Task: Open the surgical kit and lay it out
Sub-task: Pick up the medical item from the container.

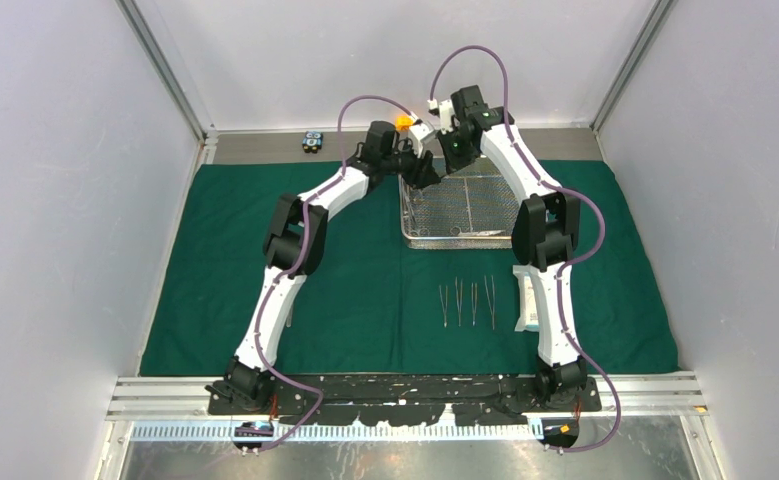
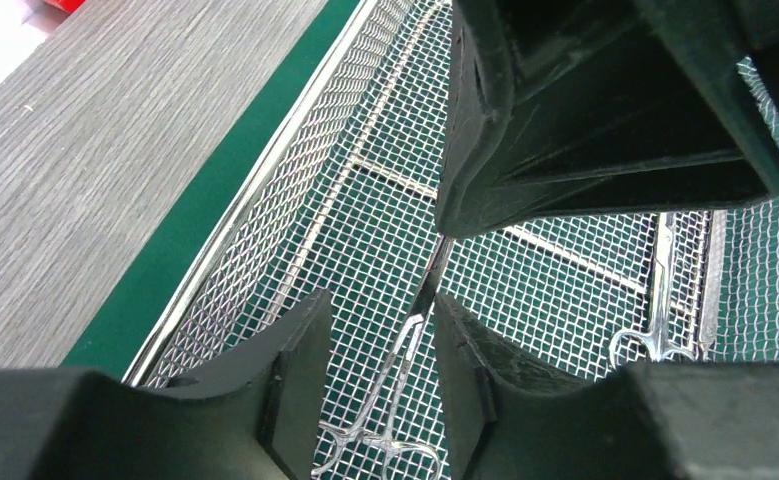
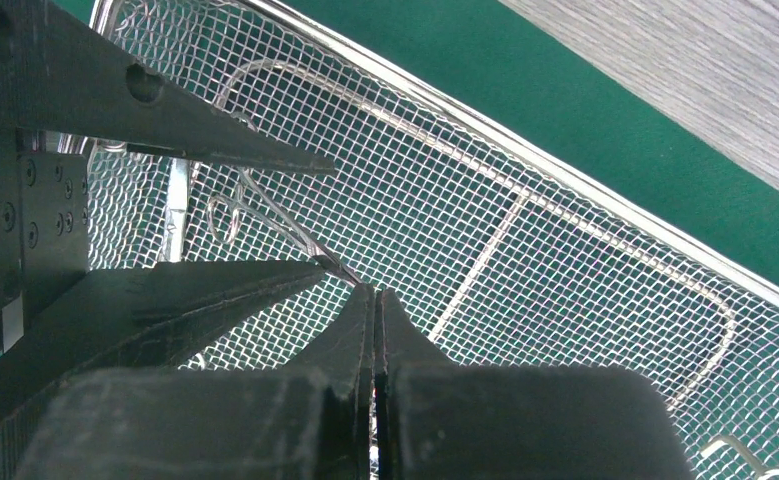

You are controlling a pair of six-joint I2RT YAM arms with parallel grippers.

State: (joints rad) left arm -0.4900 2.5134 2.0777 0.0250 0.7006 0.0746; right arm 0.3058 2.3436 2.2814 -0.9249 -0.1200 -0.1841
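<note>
The dark green cloth (image 1: 365,290) lies spread flat. The silver wire-mesh tray (image 1: 465,238) stands on it at the back centre. Both grippers reach in at its back edge, a little left of the middle. My left gripper (image 2: 380,300) is open, with steel forceps (image 2: 405,370) held up between its fingers above the mesh. My right gripper (image 3: 373,290) is shut, and its tip pinches the tip of the forceps (image 3: 265,215). A second ring-handled instrument (image 2: 665,320) lies further right in the tray. Several slim instruments (image 1: 467,302) lie in a row on the cloth, beside the white-blue packet (image 1: 527,300).
An orange block (image 1: 403,122) and a black-blue block (image 1: 312,141) sit on the grey wood strip behind the cloth. White walls close in left, right and back. The tray rim (image 2: 265,190) runs close to my left gripper.
</note>
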